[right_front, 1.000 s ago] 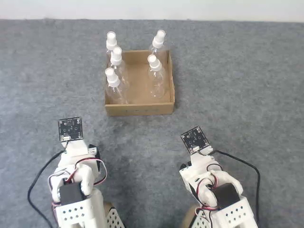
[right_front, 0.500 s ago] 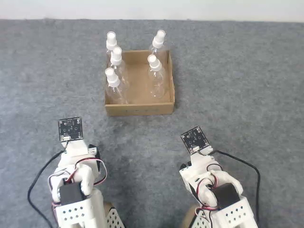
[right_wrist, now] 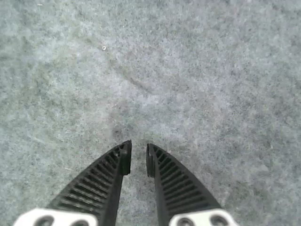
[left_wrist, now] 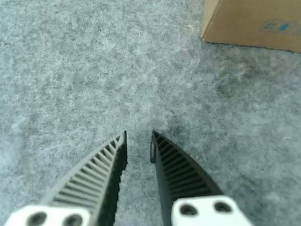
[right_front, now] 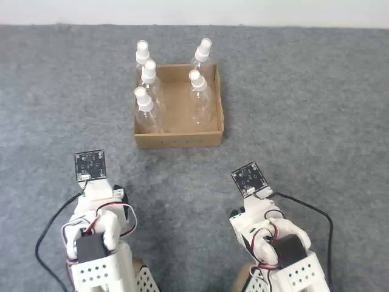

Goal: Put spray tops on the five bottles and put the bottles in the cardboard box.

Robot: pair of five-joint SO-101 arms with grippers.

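- Box (right_front: 178,140): stands on the grey carpet (right_front: 304,109) toward its far edge, a little left of the middle, open side up; one near corner of it (left_wrist: 254,23) shows in the left wrist view
- Bottles: five clear ones, all upright and each with a white spray top on
- Along the box's left wall stand three: a near one (right_front: 143,100), a middle one (right_front: 149,73) and a far one (right_front: 142,52)
- Along the right wall stand two: a nearer one (right_front: 196,82) and a far one (right_front: 203,50)
- The tops of the two far bottles rise past the box's far wall; their bases are hard to make out
- Left arm (right_front: 97,231): at the carpet's near edge, left of the middle, well apart from the box
- Left gripper (left_wrist: 138,136): points down at bare carpet, near the box's corner but clear of it; its jaws stand a narrow gap apart with nothing between them
- Right arm (right_front: 273,240): at the near edge, right of the middle, also well apart from the box
- Right gripper (right_wrist: 138,147): over bare carpet; its jaws are parted by a thin slit and have hold of nothing
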